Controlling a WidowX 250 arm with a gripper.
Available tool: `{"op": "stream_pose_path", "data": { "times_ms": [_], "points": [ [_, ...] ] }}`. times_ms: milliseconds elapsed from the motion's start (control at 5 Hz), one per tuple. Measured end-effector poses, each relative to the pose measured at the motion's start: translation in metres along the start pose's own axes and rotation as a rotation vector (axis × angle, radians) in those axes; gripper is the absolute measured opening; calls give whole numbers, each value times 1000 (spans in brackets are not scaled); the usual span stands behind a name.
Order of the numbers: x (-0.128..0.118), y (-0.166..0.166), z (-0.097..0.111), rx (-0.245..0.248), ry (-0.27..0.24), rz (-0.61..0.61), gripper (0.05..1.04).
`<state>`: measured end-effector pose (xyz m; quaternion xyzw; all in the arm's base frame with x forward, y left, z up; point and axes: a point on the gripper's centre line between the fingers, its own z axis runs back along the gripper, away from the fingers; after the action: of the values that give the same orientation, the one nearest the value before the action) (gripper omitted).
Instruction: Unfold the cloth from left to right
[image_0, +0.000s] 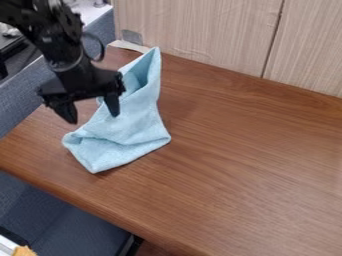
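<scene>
While the black gripper (91, 111) hangs at the far left, fingers spread and pinching nothing, one fingertip overlaps our blue cloth (133, 117)! It lies crumpled and folded on the table's (247, 165) left part; rightward, I'd say practically all the unfolding is left to do, no flat spread here!

Wearing black nearly all over, from the arm (53, 42) to the gripper (93, 118). Bulging unevenly at the upper joints (43, 15), with small grey patches showing among the dark parts, too small for telling screws from markings. Rounding out into a black collar (67, 61) with a thin pale grey edge. Looping a thin black cable (103, 47) out at one side. Broadening into a wide, blocky black housing (83, 82), then tapering into two dark, angular fingers (113, 105).
</scene>
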<state>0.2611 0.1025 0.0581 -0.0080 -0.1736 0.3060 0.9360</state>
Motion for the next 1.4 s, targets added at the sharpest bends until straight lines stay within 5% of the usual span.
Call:
{"op": "stream_pose_path", "data": {
  "times_ms": [400,800,1400],
  "points": [
    [-3,7,-46,44,25,34,1000],
    [1,-9,-57,51,28,-4,1000],
    [-2,-123,-50,-73,31,-216,999]
  ]
}}
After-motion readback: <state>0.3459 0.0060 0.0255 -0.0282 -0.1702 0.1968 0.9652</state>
